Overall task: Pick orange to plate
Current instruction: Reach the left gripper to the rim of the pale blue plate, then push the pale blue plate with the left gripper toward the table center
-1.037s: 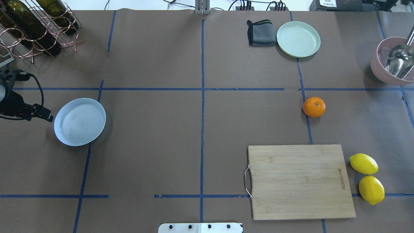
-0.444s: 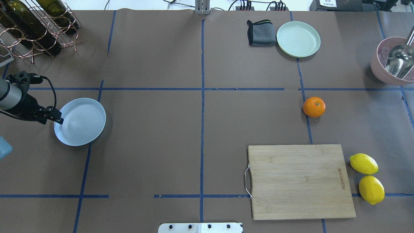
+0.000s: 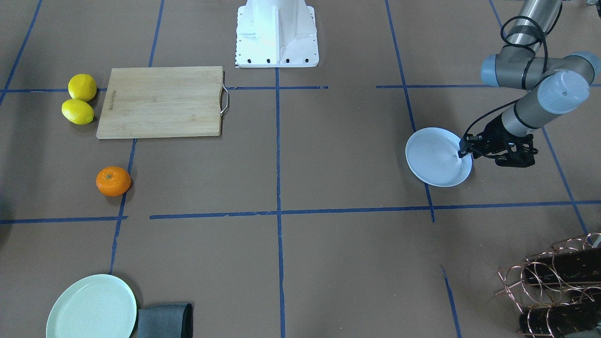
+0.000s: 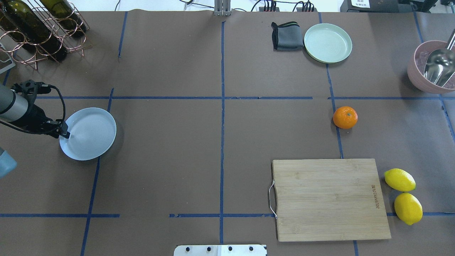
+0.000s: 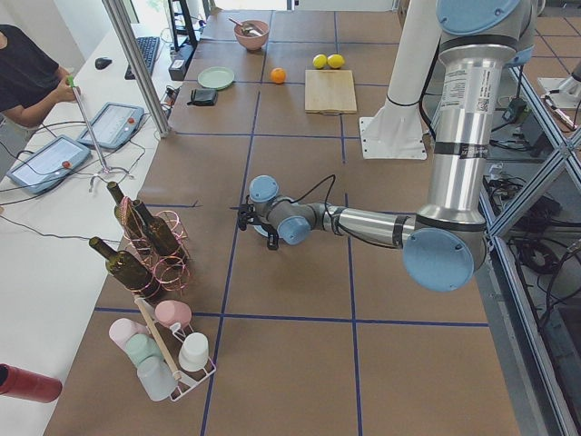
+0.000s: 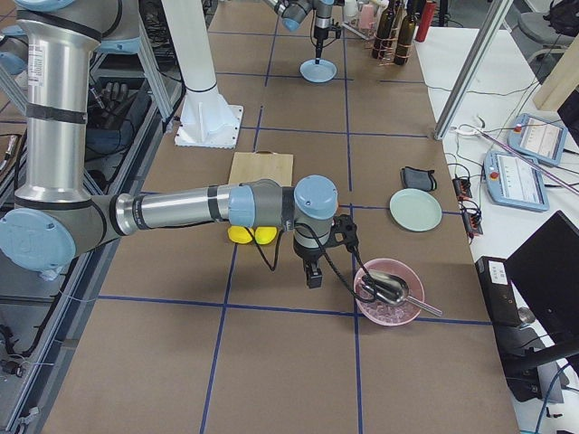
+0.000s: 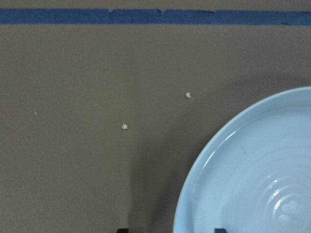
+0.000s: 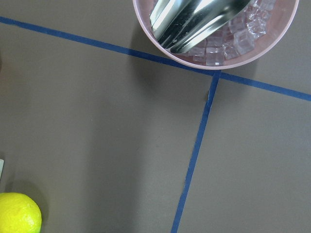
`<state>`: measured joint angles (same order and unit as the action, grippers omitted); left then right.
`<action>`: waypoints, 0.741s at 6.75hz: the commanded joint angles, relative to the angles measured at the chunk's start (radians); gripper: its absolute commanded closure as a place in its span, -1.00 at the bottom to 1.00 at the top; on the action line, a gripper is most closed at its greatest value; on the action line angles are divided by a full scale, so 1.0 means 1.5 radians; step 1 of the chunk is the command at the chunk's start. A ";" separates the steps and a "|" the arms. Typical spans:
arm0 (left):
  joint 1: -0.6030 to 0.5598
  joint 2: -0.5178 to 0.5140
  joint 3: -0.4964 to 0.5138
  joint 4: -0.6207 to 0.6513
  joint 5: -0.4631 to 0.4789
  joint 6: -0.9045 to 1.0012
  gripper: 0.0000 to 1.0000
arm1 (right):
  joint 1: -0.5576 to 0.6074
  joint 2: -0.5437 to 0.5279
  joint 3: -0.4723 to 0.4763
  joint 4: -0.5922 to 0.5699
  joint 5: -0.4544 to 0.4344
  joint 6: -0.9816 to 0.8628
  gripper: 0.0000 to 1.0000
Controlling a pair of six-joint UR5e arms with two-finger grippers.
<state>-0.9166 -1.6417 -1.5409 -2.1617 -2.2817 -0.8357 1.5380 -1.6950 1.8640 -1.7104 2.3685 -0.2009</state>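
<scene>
**Left claw [image 4: 66, 135] at the plate [image 4: 90, 137] rim, orange [image 4: 345, 117] untouched**

My left claw is open and holds nothing. Its wrist camera shows the two fingertips [image 7: 122, 230] apart, with the plate's rim running between them. A second ago it sat just short of that rim. Since 0.4 s ago it has barely shifted. Neither the plate nor the orange has moved. The orange rests against a blue tape line [image 4: 330, 81], well apart from the plate, over on my right arm's side of the table [image 4: 170, 149]. It lies between the pale green plate [image 4: 327, 43] and the cutting board [image 4: 330, 199].

I count:
- one orange
- two plates, one white and one pale green
- two lemons [image 4: 400, 180] side by side, just beside the board
- one cutting board
- one folded grey cloth [image 4: 286, 36] just beside the green plate
- one pink bowl [image 4: 416, 78] holding ice cubes and a metal scoop [image 4: 439, 67]
- one copper wire rack [image 4: 53, 42] of wine bottles

My left arm reaches in low from the side, with the forearm close to level and the wrist tilted down at the rim. My right arm stretches out level, with the right claw [image 6: 313, 277] pointing straight down between the lemons and the pink bowl. That claw is open.
</scene>
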 commanded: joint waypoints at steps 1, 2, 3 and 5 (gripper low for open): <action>0.001 -0.006 -0.030 -0.002 -0.007 -0.010 1.00 | -0.001 0.000 0.000 0.000 0.000 0.000 -1.00; 0.001 -0.031 -0.076 -0.003 -0.009 -0.064 1.00 | 0.000 0.000 0.001 0.000 0.003 -0.001 -1.00; 0.009 -0.108 -0.087 -0.003 -0.010 -0.182 1.00 | 0.000 -0.002 0.002 0.000 0.023 -0.001 -1.00; 0.160 -0.254 -0.065 -0.001 0.002 -0.375 1.00 | 0.000 -0.032 0.007 0.018 0.080 0.003 -1.00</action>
<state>-0.7990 -1.9053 -1.6507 -2.1652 -2.2909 -1.2355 1.5385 -1.7123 1.8701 -1.7024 2.4435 -0.2010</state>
